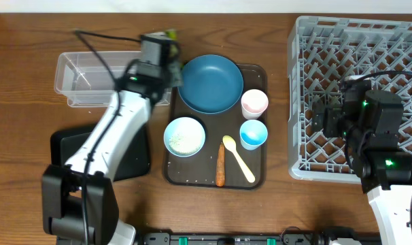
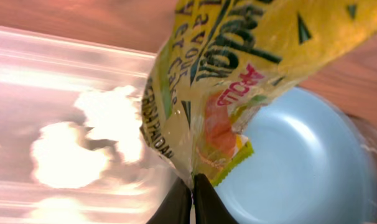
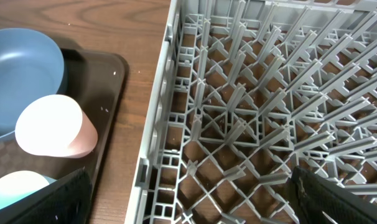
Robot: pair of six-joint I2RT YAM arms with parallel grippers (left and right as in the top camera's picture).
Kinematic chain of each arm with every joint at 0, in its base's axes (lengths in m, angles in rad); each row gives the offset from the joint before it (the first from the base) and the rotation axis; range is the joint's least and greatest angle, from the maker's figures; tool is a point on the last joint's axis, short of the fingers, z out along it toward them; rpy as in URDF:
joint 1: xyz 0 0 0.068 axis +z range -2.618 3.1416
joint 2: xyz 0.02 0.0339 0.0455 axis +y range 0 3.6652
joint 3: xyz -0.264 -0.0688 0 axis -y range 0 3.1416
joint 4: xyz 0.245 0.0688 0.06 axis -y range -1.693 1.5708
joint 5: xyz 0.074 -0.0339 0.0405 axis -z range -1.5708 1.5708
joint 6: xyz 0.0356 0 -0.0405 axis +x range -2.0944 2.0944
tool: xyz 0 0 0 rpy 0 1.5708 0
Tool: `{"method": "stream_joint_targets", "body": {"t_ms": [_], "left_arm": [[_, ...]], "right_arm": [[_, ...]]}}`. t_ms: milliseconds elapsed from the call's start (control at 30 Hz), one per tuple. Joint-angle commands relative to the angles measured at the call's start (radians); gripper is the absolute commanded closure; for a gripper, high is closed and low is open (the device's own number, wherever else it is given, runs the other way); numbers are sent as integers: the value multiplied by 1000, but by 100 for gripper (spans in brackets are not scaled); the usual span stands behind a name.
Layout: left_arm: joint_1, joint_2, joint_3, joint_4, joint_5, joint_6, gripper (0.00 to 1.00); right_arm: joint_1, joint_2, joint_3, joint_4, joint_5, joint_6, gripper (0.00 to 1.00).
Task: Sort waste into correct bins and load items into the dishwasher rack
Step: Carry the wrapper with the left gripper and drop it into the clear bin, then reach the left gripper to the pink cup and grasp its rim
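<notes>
My left gripper (image 2: pixel 193 186) is shut on the bottom corner of the yellow-green snack wrapper (image 2: pixel 238 74), which hangs between the clear tub (image 2: pixel 64 74) and the blue plate (image 2: pixel 300 162). From overhead, the wrapper (image 1: pixel 169 34) and left gripper (image 1: pixel 164 58) sit over the right end of the clear tub (image 1: pixel 90 78). My right gripper (image 3: pixel 188 193) is open over the left edge of the grey rack (image 3: pixel 251 93), holding nothing. The black tray (image 1: pixel 63 146) lies partly under my left arm. The carrot (image 1: pixel 221 165) and spoon (image 1: pixel 238 159) rest on the brown tray.
The brown serving tray (image 1: pixel 260 173) also carries the blue plate (image 1: pixel 210 83), a white bowl (image 1: pixel 185 136) with pale grains, a pink cup (image 1: pixel 254 103) and a light blue cup (image 1: pixel 253 134). The rack (image 1: pixel 315 41) fills the right side. Blurred white patches (image 2: pixel 107 118) show in the tub.
</notes>
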Motion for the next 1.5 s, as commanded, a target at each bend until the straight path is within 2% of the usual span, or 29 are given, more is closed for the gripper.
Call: {"method": "stream_joint_targets", "body": {"t_ms": [0,167,200,233,267,300,400,433,600,767,1133,1467], "left_arm": [[74,18,-5,-26,-48,23,93],[141,39,-6,-48,-48,23,93],[145,39,-6,-49,-48,23,90],[146,39,-6,-48,-48,24,85],[146,39,-6,-47,-48,24,73],[146,39,-6,-45,-48,24,66],[145,36,-6,-49,-48,24,51],[145,32,-6,-52,-46,27,50],[119,-32,2,-53,167,199,49],[25,-85,32,-53,191,264,47],[-260,-5,42,77,241,274,47],[-387,170,42,146,241,269,47]], "right_arm": [[16,2,20,0,-1,17,1],[16,2,20,0,-1,17,1],[16,2,20,0,-1,17,1],[16,2,20,0,-1,17,1],[16,2,20,-1,-1,17,1],[16,2,20,0,-1,17,1],[16,2,20,0,-1,17,1],[16,2,20,0,-1,17,1],[16,2,20,1,-1,17,1],[16,2,20,5,0,17,1],[16,19,20,11,-1,17,1],[16,19,20,-3,-1,17,1]]}}
